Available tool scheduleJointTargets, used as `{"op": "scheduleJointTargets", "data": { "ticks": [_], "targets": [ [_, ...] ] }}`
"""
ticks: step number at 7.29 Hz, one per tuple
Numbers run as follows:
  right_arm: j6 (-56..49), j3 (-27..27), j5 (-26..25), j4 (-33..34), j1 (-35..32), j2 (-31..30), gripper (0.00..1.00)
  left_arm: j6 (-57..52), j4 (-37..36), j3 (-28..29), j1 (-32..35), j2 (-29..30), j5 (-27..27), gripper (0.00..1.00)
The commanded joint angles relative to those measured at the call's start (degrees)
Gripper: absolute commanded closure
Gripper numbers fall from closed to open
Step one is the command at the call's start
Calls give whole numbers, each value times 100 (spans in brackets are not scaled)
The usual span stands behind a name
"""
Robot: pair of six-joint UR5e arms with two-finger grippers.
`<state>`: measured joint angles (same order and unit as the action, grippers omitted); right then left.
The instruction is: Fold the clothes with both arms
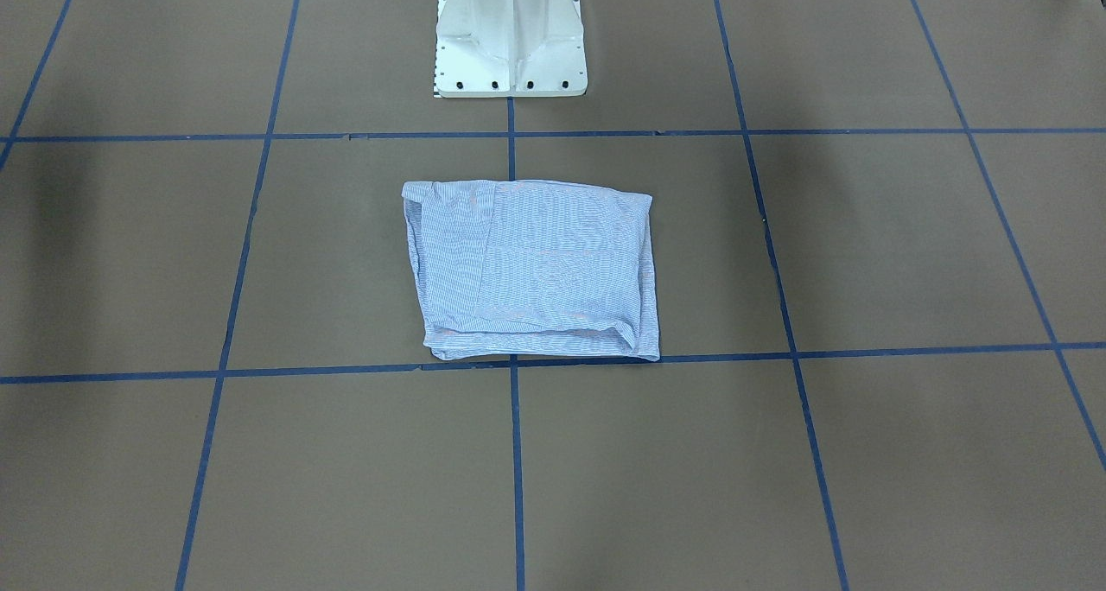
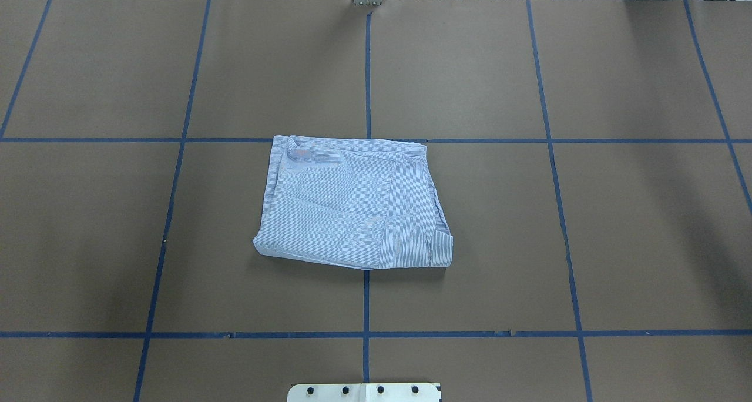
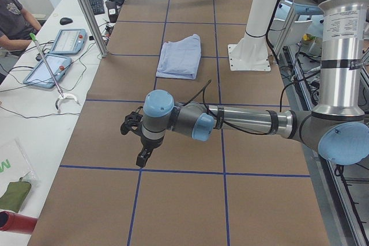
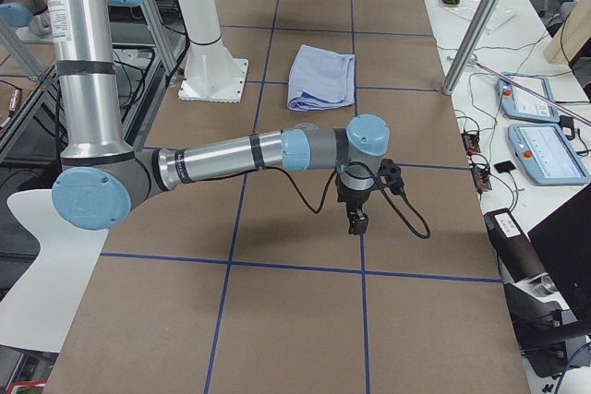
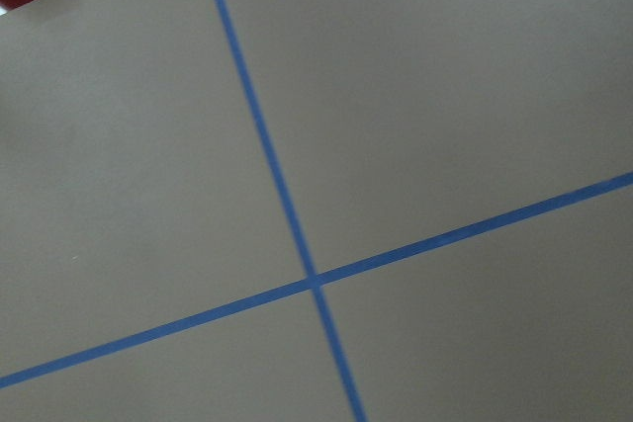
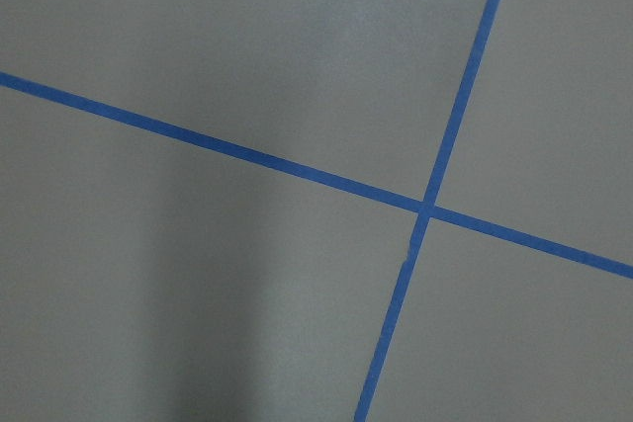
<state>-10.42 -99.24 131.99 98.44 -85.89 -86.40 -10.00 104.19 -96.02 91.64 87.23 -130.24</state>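
Note:
The clothes are one light blue-and-white striped shirt [image 1: 531, 267] [image 2: 352, 205], lying folded into a rough rectangle at the table's middle, in front of the pedestal. In the side views the shirt [image 3: 180, 57] [image 4: 321, 76] lies far from both arms. My left gripper [image 3: 138, 142] hangs above bare table near the left end, well away from the shirt. My right gripper [image 4: 358, 219] hangs above bare table near the right end. Neither shows in the overhead or front views, so I cannot tell whether they are open or shut. Both wrist views show only brown table with blue tape lines, save for a red object and a white edge in a corner of the left one.
The white pedestal base [image 1: 510, 55] [image 3: 249, 56] stands behind the shirt. A side bench holds tablets [image 3: 47, 70], cables and a grabber stick, with a seated person [image 3: 11, 15] beside it. Aluminium posts [image 3: 86, 12] [image 4: 480, 16] rise at the table's far edge.

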Motion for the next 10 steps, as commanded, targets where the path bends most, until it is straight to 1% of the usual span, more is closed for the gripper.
{"op": "scheduleJointTargets", "data": {
  "ticks": [1,2,3,5,6,7,8,10],
  "targets": [
    [-74,28,89,-140,-443,-426,0,-108,468,101,134,-22,-55,0],
    [-100,97,125,-549,-446,-613,0,-108,488,101,135,-222,6,0],
    [-83,228,152,-710,-446,-676,0,-117,488,171,108,-380,7,0],
    [13,562,134,-712,-446,-632,0,-82,419,443,99,-365,33,0],
    [40,711,143,-712,-446,-624,0,-64,314,462,73,-364,33,0],
    [40,800,126,-720,-446,-658,0,-3,138,436,38,-338,33,0],
    [49,801,117,-721,-446,-659,0,311,-150,261,-75,-295,33,0],
    [136,801,195,-712,-446,-667,0,401,-1089,-213,-182,-294,-2,0]
  ]
}}
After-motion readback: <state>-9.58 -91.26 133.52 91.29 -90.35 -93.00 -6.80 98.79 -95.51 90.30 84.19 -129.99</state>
